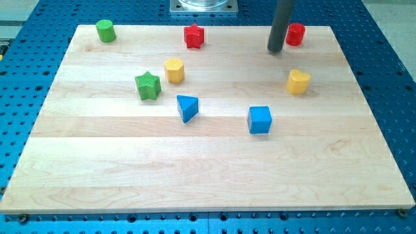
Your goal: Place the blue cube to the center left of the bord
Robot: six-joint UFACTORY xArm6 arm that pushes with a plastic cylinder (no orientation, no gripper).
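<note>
The blue cube [259,119] sits on the wooden board [208,169] a little right of the middle. My tip [275,49] is near the view's top, right of centre, well above the blue cube and just left of a red cylinder [296,34]. It touches no block. A blue triangular block [187,107] lies left of the cube, near the board's middle.
A green cylinder [105,30] stands at the top left corner. A red star [194,36] is at top centre. A yellow hexagonal block [174,69] and a green star [147,85] sit left of centre. A yellow block [298,81] lies at the right.
</note>
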